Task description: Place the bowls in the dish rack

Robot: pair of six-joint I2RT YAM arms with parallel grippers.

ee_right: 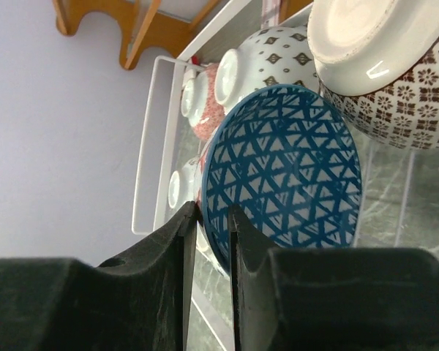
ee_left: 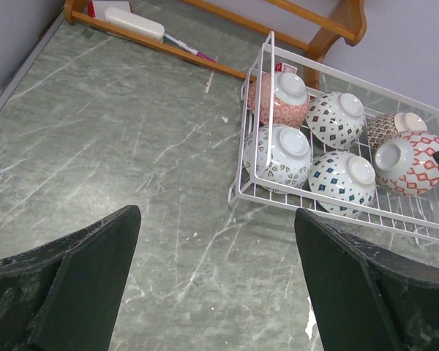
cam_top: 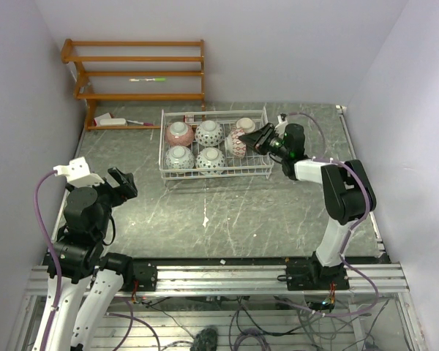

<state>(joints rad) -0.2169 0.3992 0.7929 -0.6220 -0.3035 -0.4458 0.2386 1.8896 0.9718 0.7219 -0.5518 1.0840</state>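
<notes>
The white wire dish rack [cam_top: 214, 175] stands at the table's back middle. Five bowls lie upside down in it: pink-red [cam_top: 179, 134], black-and-white [cam_top: 209, 133], two blue-patterned [cam_top: 179, 157] [cam_top: 211, 161], and tan [cam_top: 245, 126]. My right gripper [cam_top: 262, 139] is shut on the rim of a sixth bowl [ee_right: 285, 168], blue triangles inside and red diamonds outside [ee_left: 408, 162]. It holds this bowl tilted on edge over the rack's right end, next to the tan bowl [ee_right: 395, 73]. My left gripper [cam_top: 123, 183] is open and empty over bare table, left of the rack [ee_left: 241, 191].
An orange-brown wooden shelf unit [cam_top: 132, 73] stands against the back wall at the left, with a white object [ee_left: 134, 22] and a pen on its lowest board. Walls close in on the left and right sides of the table.
</notes>
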